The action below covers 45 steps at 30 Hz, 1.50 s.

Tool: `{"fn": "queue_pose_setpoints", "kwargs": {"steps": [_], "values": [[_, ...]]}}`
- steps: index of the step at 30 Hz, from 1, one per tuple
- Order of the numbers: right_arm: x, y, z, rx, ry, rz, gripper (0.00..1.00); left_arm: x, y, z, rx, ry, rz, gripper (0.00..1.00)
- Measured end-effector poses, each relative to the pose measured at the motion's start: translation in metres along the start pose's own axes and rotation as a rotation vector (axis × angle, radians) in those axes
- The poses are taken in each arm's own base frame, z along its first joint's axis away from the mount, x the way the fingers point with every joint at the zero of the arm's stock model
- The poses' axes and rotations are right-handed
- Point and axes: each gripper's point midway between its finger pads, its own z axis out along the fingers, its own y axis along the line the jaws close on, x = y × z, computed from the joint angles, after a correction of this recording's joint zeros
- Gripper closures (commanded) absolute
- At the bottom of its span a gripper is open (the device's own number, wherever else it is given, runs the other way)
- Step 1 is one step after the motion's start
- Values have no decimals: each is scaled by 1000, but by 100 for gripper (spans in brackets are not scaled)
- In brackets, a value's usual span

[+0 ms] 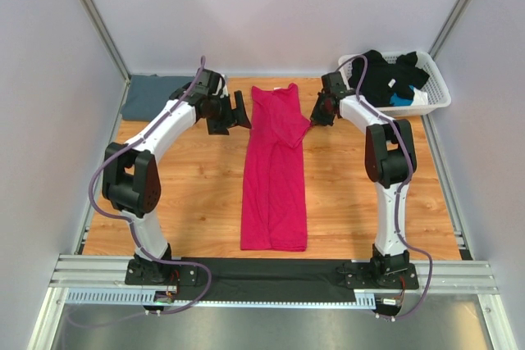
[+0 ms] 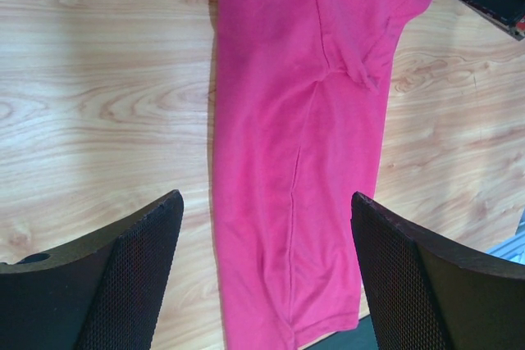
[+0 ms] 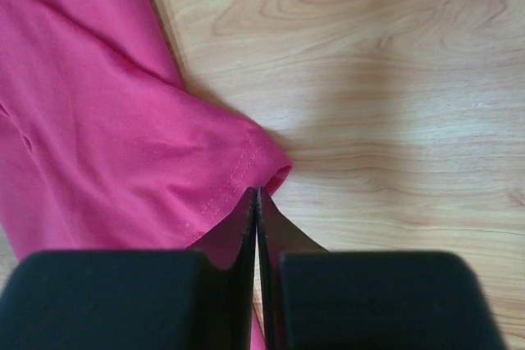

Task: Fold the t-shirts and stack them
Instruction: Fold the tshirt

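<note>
From above, the magenta t-shirt [image 1: 275, 178] is seen laid down the middle of the table [image 1: 189, 194] as a long narrow strip, its sides already turned in, with one sleeve [image 1: 291, 125] folded across the upper part. It is judged to be placed there so that both arms can reach it. The left gripper [image 1: 239, 114] is held just beside the strip's far left edge and the right gripper [image 1: 315, 119] is set at the sleeve on the opposite side. The blue-grey t-shirt [image 1: 152, 97] is found folded flat in the far left corner, well apart, presumably parked as the base of the stack. Two t-shirts, two arms and one white basket [image 1: 439, 88] are counted; the dark clothes inside the basket cannot be counted. In the left wrist view, the two mesh-padded fingers [image 2: 123, 284] are seen spread wide above the cloth with nothing between them but the shirt lying below, so a grasp there is judged not yet made. In the right wrist view, the jaws are pressed together, tip to tip, exactly at the stitched hem [image 3: 225, 194] of the sleeve's corner; the hem appears to be pinched there, probably so that the sleeve can be drawn flat or the fold begun.
</note>
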Motion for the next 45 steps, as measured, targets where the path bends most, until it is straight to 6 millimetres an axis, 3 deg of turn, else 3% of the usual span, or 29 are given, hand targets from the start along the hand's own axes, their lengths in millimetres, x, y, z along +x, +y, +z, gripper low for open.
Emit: {"fn": "queue_pose_setpoints", "kwargs": {"steps": [6,11,12,13,15,18,23,27,30,35,38,39,41,45], "values": [[-19,21,-9,-28,-59,-35,100,-5,5,-11,6,-23,-3,11],[-20,57,-21,-47,-106,-129,97,0,9,-15,10,-22,-4,11],[-19,64,-24,-41,-116,-144,89,2,9,-16,11,-20,-2,11],[-18,69,-26,-33,-124,-156,70,3,10,-17,13,-19,-1,11],[-12,75,-28,-15,-129,-170,55,5,10,-19,17,-18,1,11],[0,64,-25,32,-101,-168,52,6,10,-22,26,-22,3,11],[2,22,-19,135,-64,-117,49,9,13,-24,34,-12,-1,11],[-11,4,-17,179,-81,-88,51,10,14,-24,37,-7,-2,11],[-17,4,-8,185,-88,-83,53,10,14,-24,38,-8,1,11],[-8,0,9,199,-61,-86,54,11,14,-25,39,-7,1,11],[-2,-4,16,213,-46,-92,67,11,14,-25,38,-6,4,11],[-3,-3,16,212,-50,-92,83,11,14,-25,38,-6,4,11],[-4,-2,16,211,-52,-94,97,11,15,-25,37,-5,5,11],[-4,-2,15,211,-54,-90,99,11,17,-26,33,-2,5,11]]}}
